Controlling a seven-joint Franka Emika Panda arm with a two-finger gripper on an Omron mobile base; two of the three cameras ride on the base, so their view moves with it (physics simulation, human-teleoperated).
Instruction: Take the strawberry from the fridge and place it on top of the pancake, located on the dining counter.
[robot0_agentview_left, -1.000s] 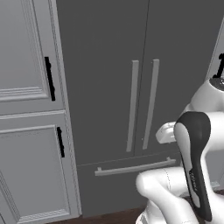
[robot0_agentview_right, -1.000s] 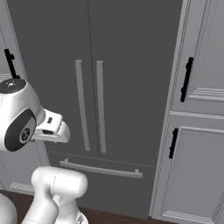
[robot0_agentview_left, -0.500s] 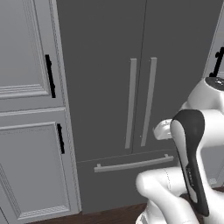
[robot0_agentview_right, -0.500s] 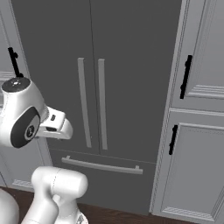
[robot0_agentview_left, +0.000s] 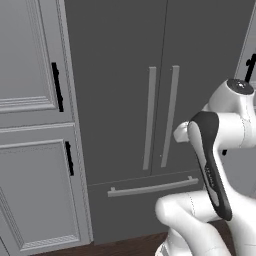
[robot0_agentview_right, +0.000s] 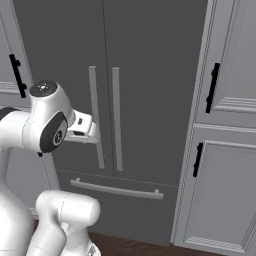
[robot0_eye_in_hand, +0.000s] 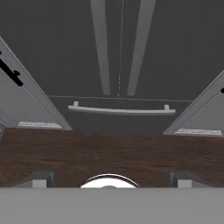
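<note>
fridge doors closed, pincer spread wide

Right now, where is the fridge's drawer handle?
The drawer handle runs crosswise below the two vertical door handles of the closed fridge, above the dark wood floor, between the grey cabinets.

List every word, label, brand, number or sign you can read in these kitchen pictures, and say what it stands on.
No text can be read.
Robot arm: a faint pale mark on its dark band, too small and blurred to read.
Fridge doors, bar handles and cabinets: plain, no writing.
</note>
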